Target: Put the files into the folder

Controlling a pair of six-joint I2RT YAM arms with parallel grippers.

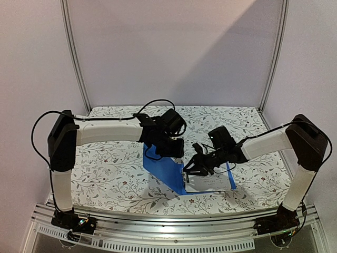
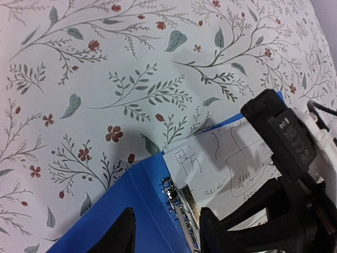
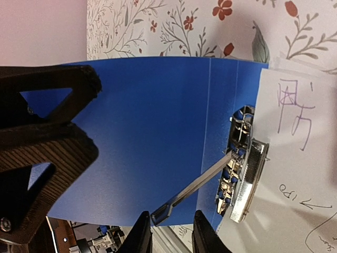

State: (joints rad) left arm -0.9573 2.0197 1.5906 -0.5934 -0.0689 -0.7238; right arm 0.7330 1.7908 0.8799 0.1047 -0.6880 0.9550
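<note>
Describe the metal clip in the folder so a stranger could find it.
An open blue folder lies on the flowered tablecloth. Along its fold, between the bare cover and the white sheet, sits the metal clip: the only shiny silver part, its thin lever slanting over the blue.

Plain pale walls [image 1: 174, 52] on three sides, diagonal shadow [image 1: 237, 68] across the back one; metal posts [image 1: 73, 52] in the corners; white floral tablecloth [image 1: 105, 174]; slotted metal rail [image 1: 174, 229] along near edge
</note>
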